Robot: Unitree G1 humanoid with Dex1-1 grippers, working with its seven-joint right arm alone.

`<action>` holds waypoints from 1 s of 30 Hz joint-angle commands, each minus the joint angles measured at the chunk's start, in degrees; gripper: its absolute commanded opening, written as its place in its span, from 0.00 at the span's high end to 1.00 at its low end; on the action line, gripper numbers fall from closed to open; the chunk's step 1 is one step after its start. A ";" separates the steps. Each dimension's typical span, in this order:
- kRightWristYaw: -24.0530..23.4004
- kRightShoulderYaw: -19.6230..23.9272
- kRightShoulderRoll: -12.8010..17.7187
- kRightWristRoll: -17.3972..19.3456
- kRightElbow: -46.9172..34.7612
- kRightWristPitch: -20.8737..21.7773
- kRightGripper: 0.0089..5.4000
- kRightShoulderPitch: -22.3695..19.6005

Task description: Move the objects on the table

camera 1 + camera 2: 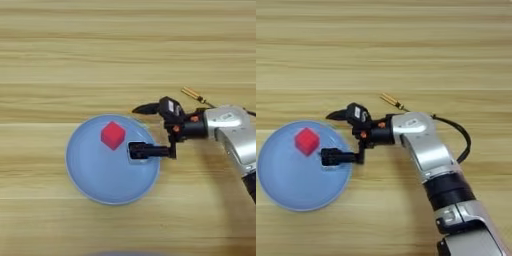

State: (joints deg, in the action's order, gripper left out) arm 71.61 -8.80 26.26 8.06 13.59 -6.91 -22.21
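red cube (113,135): sits on the blue plate (100,182), upper middle of the dish, apart from both fingers. Only block I can see; no white cube or green bar in either view.

end effector (142,129): spread wide and empty. Upper finger (146,108) points left just past the plate's top rim; lower finger (145,150) lies over the plate's right side, just right of the cube.

arm: silver forearm (423,142) comes in from the lower right, with a black cable (461,137) looped beside it.

stick (194,95): brass-tipped, on the surface (60,60) just behind the wrist.

risk 1: cube isn't between the fingers, it's left of the lower one. Closing now would likely catch nothing, or clip a corner and skid the cube across the plate.

risk 2: lower finger looks low over the dish, height not readable. If it drags on the rim, the plate could shift or tip and carry the cube along.

risk 3: the cube sits turned relative to the fingers, so a pinch on its corners could make it twist or pop out.

risk 4: swinging the wrist back could sweep the stick or snag the cable.
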 commanded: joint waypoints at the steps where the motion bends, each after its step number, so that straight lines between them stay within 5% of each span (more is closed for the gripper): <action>1: -2.24 4.19 3.03 1.64 -0.66 1.78 0.00 -5.70; 12: -3.87 9.20 7.45 0.96 6.32 5.47 0.00 -7.53; 30: -7.20 10.02 13.41 -4.80 23.37 12.92 0.00 -9.60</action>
State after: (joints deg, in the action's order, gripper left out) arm 66.86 -0.49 36.21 3.54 36.49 3.71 -26.45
